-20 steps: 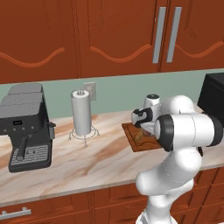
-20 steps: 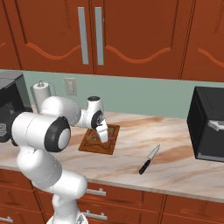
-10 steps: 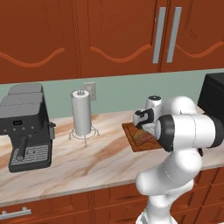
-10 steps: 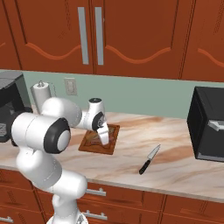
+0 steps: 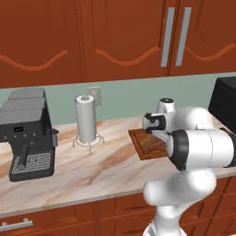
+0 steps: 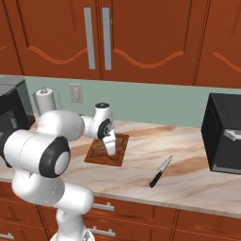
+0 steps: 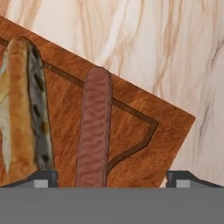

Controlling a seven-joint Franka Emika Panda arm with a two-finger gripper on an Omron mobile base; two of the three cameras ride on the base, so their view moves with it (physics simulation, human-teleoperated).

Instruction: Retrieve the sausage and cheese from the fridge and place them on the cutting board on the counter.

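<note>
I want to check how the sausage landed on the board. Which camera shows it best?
The hand view: the reddish-brown cylindrical sausage lies lengthwise on the brown wooden cutting board, seen close, beside the yellowish-tan cheese. In the left base view the board is partly behind the arm; in the right base view the sausage is too small to make out.

No legible txt, labels or nos.

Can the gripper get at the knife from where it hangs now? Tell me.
Probably yes. The gripper hangs open over the cutting board, and the knife lies on bare counter to its right with nothing between.
</note>
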